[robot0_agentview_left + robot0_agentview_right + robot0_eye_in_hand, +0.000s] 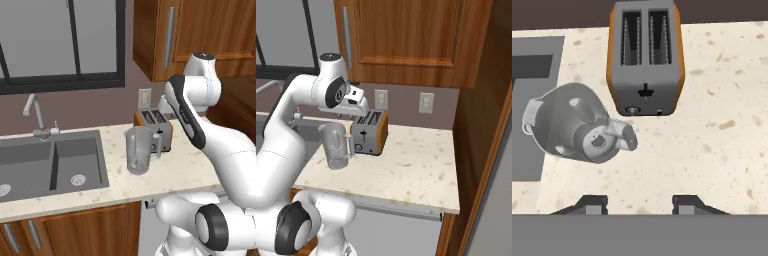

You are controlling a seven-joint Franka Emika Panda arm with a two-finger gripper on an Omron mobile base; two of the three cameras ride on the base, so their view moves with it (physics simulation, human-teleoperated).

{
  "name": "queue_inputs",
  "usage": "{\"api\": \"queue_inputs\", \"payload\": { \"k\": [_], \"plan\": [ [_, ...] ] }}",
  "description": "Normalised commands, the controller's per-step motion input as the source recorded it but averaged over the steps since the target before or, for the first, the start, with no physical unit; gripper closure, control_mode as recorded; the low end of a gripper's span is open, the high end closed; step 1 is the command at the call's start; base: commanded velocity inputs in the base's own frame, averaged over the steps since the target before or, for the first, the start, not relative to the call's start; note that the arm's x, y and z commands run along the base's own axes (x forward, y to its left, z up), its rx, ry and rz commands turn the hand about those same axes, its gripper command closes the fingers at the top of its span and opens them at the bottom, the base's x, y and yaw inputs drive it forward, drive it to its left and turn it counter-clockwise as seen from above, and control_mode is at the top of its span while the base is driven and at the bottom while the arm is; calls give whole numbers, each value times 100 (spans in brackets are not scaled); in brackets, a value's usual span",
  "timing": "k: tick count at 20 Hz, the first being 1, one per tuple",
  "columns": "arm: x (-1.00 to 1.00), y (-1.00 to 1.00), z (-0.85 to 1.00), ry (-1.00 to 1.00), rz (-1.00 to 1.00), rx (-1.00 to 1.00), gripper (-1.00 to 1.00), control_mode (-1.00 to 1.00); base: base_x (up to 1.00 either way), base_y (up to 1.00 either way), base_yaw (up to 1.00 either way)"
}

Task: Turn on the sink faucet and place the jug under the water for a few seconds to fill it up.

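Note:
The translucent jug [140, 150] stands upright on the speckled counter, right of the sink [30, 162] and just in front-left of the toaster. In the hand view I look down on the jug [574, 125], its handle [624, 137] pointing right. My gripper [639, 205] hovers above the counter, nearer to me than jug and toaster. It is open, with nothing between the fingertips [592, 204], and hangs over bare counter in front of the toaster. The sink faucet [34, 114] rises behind the basins with its spout bent left. The water is out of view.
A brown-sided two-slot toaster [155, 128] [646, 57] stands close behind the jug. Wooden wall cabinets [406, 40] hang above it. Outlets [426, 102] sit on the back wall. Bare counter [416, 160] stretches to the right, up to a tall wooden panel [481, 150].

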Motion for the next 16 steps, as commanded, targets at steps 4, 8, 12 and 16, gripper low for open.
{"api": "queue_inputs", "payload": {
  "k": [4, 8, 12, 16],
  "plan": [
    [-22, 0, 0, -8, 0, 0, -100, -100, 0, 0, 0],
    [-14, 0, 0, -6, 0, 0, -100, 100, -45, 11, 0],
    [0, 0, 0, 0, 0, 0, -100, 100, -34, 72, 0],
    [0, 0, 0, 0, 0, 0, -100, 100, -6, 97, 0]
  ]
}}
